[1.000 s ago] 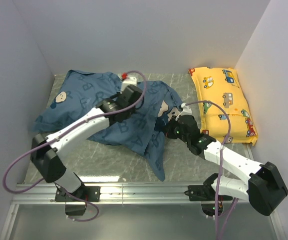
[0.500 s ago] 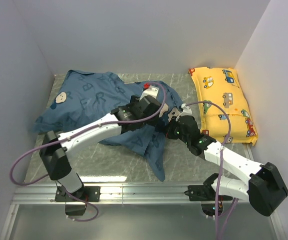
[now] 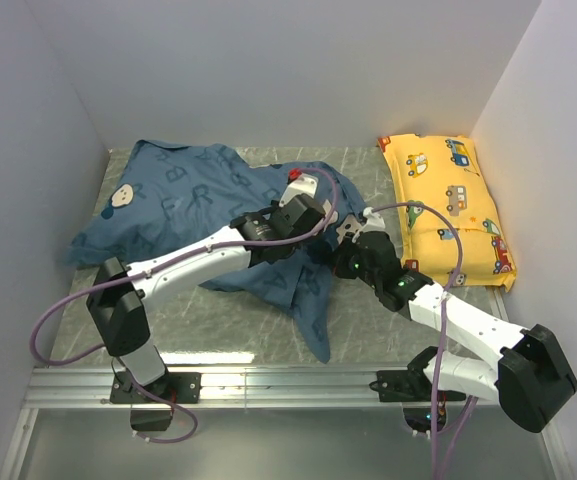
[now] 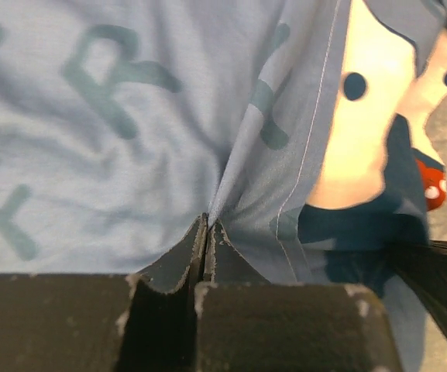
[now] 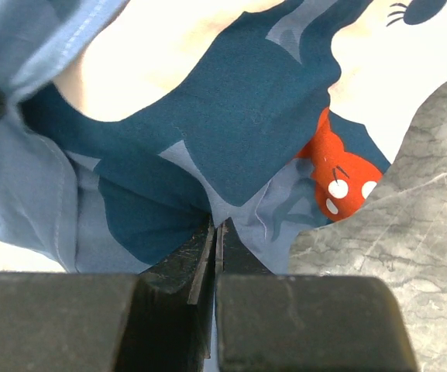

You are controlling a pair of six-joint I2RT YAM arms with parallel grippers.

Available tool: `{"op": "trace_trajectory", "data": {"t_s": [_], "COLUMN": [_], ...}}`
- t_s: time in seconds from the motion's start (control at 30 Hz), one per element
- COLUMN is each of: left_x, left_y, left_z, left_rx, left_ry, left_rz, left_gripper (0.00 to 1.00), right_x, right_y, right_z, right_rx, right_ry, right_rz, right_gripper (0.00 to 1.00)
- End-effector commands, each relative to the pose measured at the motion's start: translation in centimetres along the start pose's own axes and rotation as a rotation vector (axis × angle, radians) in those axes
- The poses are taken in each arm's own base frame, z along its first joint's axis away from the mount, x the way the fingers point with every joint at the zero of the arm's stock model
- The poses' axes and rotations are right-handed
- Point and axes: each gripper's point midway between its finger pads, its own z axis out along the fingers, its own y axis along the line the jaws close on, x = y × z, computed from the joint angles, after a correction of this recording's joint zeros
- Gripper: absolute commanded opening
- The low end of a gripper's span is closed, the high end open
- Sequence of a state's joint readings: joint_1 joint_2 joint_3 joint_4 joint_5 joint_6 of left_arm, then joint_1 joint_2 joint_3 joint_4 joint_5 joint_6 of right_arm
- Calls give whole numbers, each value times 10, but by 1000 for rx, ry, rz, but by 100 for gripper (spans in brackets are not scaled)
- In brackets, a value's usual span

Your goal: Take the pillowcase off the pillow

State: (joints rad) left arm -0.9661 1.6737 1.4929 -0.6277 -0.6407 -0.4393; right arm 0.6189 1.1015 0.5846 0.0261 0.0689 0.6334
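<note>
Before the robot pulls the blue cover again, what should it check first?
1. Left tool shut on the pillowcase: ok, fabric is pinched between its fingers.
2. Right tool shut on the pillowcase: ok, it is also pinching fabric.
3. Where the pillow sits inside: cannot tell, none of it shows.
4. Yellow car-print pillow clear of the pillowcase: ok, it lies apart on the right.
5. Room between the two tools: not ok, they sit close together near the pillowcase's right end.
</note>
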Motion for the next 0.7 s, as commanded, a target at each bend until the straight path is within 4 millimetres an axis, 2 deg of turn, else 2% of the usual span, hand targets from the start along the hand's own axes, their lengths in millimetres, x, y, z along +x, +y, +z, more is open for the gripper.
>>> {"op": "trace_trajectory", "data": {"t_s": [0.0,0.07,0.1,0.17,0.2,0.23,0.27,0.3,0.33,0.37,0.4,0.43,0.47,0.53,0.57,0.63,0.67], "left_x": [-36,-42,-48,-48,-55,-57,-53,-56,-55,-47,-41,-33,-17,-1,21,31,48], "left_y": [30,48,65,87,114,127,134,159,169,176,191,195,198,188,181,167,161], "left_z": [-25,-31,-34,-32,-36,-37,-33,-36,-37,-31,-25,-20,-11,4,14,24,30], "left_rx": [-65,-96,-118,-147,-185,-199,-185,-222,-241,-255,-285,-294,-307,-270,-253,-191,-175], "left_ry": [-91,-106,-114,-112,-129,-132,-126,-146,-152,-139,-123,-103,-63,-27,17,26,55], "left_rz": [-71,-102,-135,-176,-231,-260,-283,-327,-350,-358,-384,-404,-400,-408,-410,-453,-452], "left_gripper": [0,0,0,0,0,0,0,0,0,0,0,0,0,0,0,0,0], "right_x": [-3,-4,-3,-1,0,1,1,2,3,6,8,12,14,18,16,13,7], "right_y": [-24,-31,-36,-44,-48,-49,-52,-57,-59,-61,-62,-66,-67,-67,-66,-62,-57], "right_z": [-4,-5,-6,-9,-10,-11,-12,-13,-13,-13,-12,-11,-10,-7,-6,-6,-8], "right_rx": [109,146,167,188,197,199,204,219,224,225,224,235,238,233,230,223,221], "right_ry": [-21,-31,-30,-34,-36,-38,-44,-43,-40,-30,-23,-11,-7,10,7,8,4], "right_rz": [-33,-40,-38,-35,-30,-27,-21,-16,-10,-9,-6,3,6,4,2,-15,-23], "right_gripper": [0,0,0,0,0,0,0,0,0,0,0,0,0,0,0,0,0]}}
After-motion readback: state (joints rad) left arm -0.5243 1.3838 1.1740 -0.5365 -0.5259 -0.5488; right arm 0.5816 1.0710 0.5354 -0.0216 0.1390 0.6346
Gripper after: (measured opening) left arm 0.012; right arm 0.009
